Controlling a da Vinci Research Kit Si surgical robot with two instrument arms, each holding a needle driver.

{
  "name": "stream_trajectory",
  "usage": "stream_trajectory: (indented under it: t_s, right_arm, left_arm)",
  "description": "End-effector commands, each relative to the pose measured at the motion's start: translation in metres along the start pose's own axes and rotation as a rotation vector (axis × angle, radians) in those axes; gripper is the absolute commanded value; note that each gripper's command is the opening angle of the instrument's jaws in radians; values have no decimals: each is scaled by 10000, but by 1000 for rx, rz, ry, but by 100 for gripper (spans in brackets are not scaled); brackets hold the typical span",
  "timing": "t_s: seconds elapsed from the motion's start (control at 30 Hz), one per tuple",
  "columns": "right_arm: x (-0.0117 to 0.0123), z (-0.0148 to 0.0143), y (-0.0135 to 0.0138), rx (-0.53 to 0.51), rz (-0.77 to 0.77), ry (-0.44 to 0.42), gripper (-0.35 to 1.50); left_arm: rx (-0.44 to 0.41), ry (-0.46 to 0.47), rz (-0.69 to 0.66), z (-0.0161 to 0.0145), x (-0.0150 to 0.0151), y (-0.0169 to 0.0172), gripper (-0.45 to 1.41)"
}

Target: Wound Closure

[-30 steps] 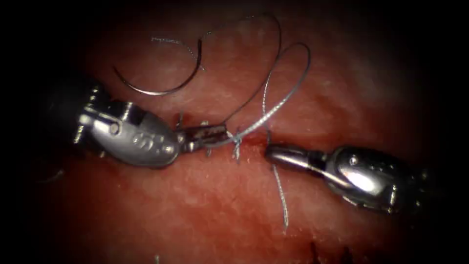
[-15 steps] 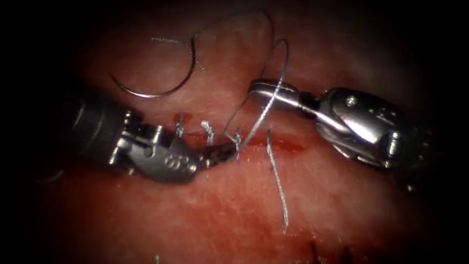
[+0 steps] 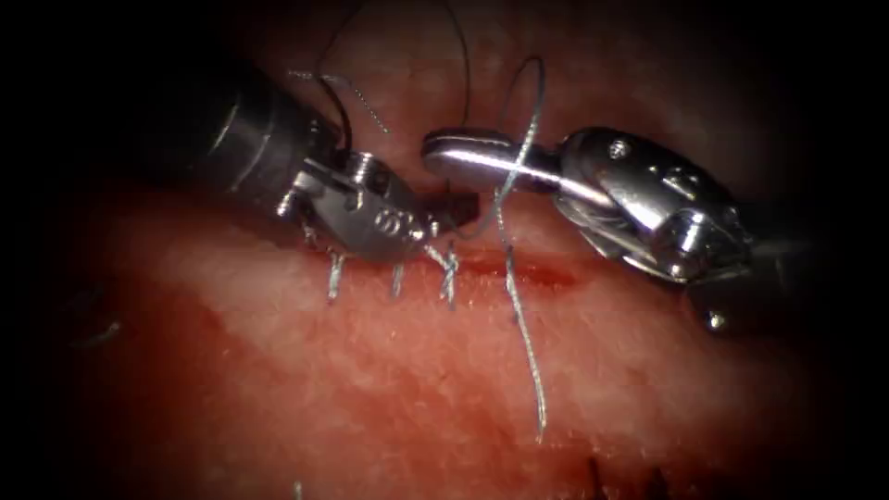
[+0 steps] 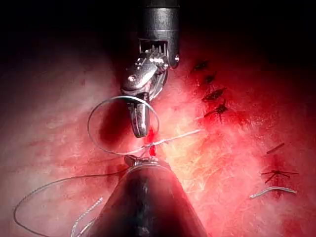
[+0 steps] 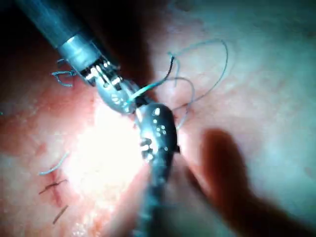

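near: moist pink-red tissue [image 3: 389, 370], thin grey braided thread [image 3: 524, 344] lying across horizontal cut [image 3: 537, 273]. my left steel tool [image 3: 460, 209] is clamped on thread just above knots. my right polished tool [image 3: 443, 148] has jaws together, thread loop draped round them. far: dark curved needle [image 3: 335, 106] lies free on tissue behind left tool.

Left pincer [image 3: 454, 211] enters from the far left, tip angled right, jaws closed. Right pincer [image 3: 444, 153] enters from the right, lying nearly level, jaws closed.
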State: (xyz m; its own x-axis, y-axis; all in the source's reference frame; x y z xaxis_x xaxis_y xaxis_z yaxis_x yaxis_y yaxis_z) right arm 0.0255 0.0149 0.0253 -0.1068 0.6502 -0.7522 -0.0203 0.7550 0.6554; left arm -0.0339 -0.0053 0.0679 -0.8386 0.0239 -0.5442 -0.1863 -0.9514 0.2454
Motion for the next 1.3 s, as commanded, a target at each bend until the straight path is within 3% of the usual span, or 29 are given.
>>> stream_trajectory:
  t_s: [0.03, 0.3, 0.4, 0.47, 0.6, 0.67, 0.7, 0.73, 0.77, 0.83, 1.03, 1.3]
  right_arm:
    - [-10, 8, -7, 34, 4, 3, -35]
    - [-13, 8, -10, 228, 29, -9, -35]
    - [-15, 2, -12, 338, 16, -103, -35]
    - [-15, 1, -13, 354, 15, -114, -35]
    - [-22, 7, -14, 531, -199, -314, -35]
    - [-22, 6, -14, 568, -243, -366, -35]
    - [-22, 5, -15, 590, -261, -396, -25]
    - [-23, 5, -15, 616, -298, -430, 27]
    - [-25, 5, -17, 633, -327, -456, 56]
    - [-30, 4, -19, 655, -351, -511, 66]
    - [-54, -4, -29, 771, -429, -681, 57]
    - [-68, -28, -29, 928, -565, -908, 42]
  left_arm:
    - [3, -11, 3, 5, -4, 6, -45]
    - [17, -49, 3, 35, -43, -29, -45]
    - [17, -68, 1, 43, -52, -28, -45]
    - [17, -67, -1, 43, -52, -28, -45]
    - [7, -60, -12, 45, -42, -28, -45]
    - [7, -61, -13, 46, -41, -28, -45]
    - [8, -62, -13, 46, -41, -28, -45]
    - [7, -59, -14, 47, -40, -28, -45]
    - [6, -60, -14, 47, -40, -29, -45]
    - [6, -60, -15, 47, -39, -29, -45]
    - [-1, -58, -19, 42, -38, -36, -45]
    - [-6, -56, -25, 36, -32, -34, -45]
